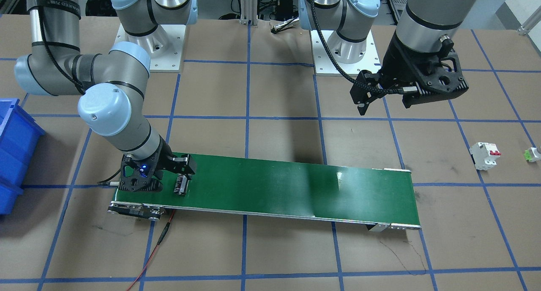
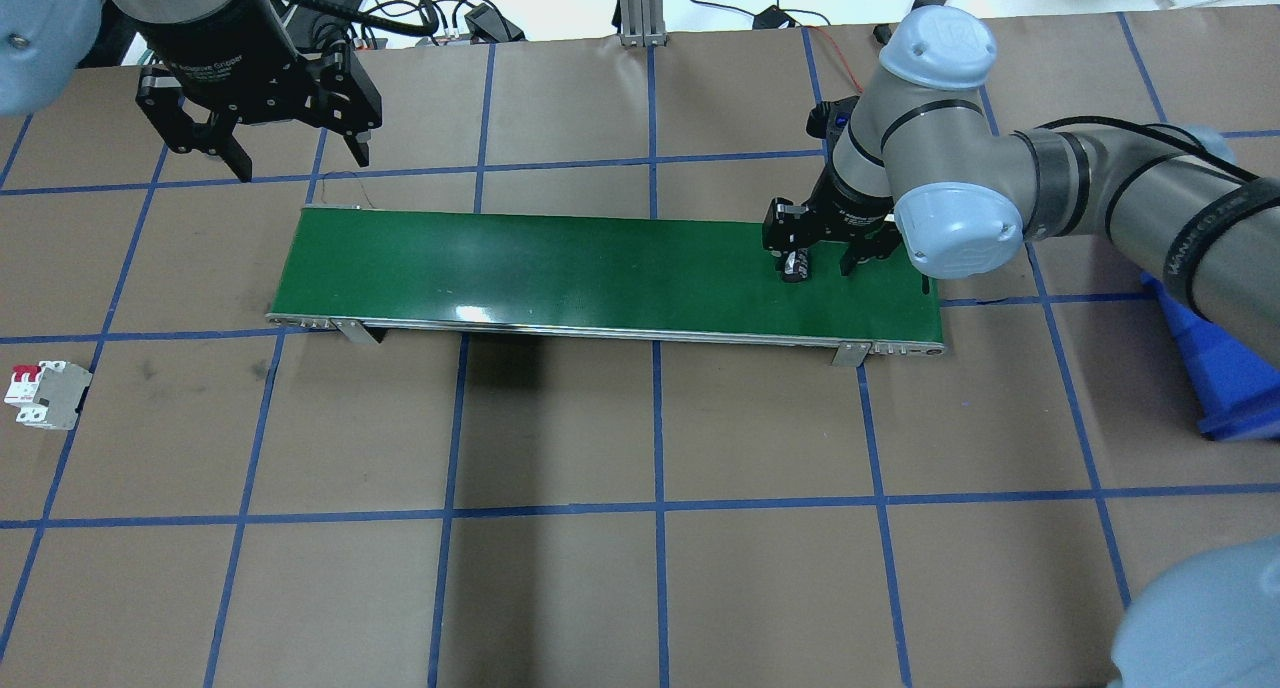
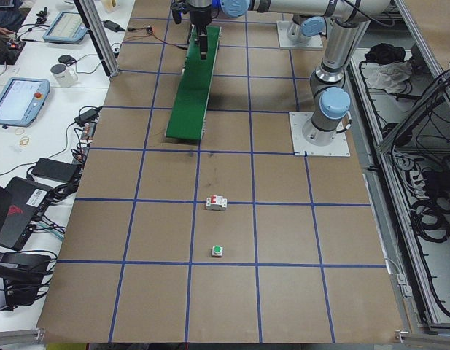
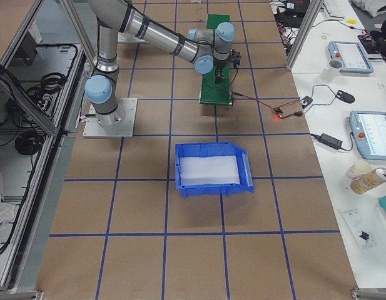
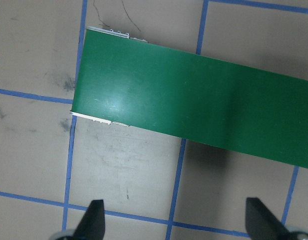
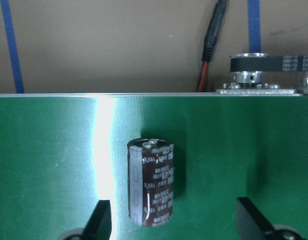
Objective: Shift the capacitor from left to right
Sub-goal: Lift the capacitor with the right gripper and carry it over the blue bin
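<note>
The capacitor [image 6: 151, 182], a dark maroon stubby cylinder with pale marks, lies on its side on the green conveyor belt [image 2: 560, 268] near the belt's right end. It also shows in the overhead view [image 2: 797, 265] and the front view [image 1: 181, 184]. My right gripper [image 2: 818, 266] is low over it and open, with one finger [image 6: 100, 220] close beside the capacitor and the other finger [image 6: 248, 220] well apart from it. My left gripper [image 2: 300, 158] is open and empty, raised behind the belt's left end; its wrist view [image 5: 174, 220] shows only belt and table.
A white circuit breaker [image 1: 485, 155] with red switches and a small green-and-white part [image 1: 531, 154] lie on the table off the belt's left end. A blue bin [image 2: 1220, 378] stands at the far right. A red-and-black cable [image 6: 211, 45] runs by the belt's motor end.
</note>
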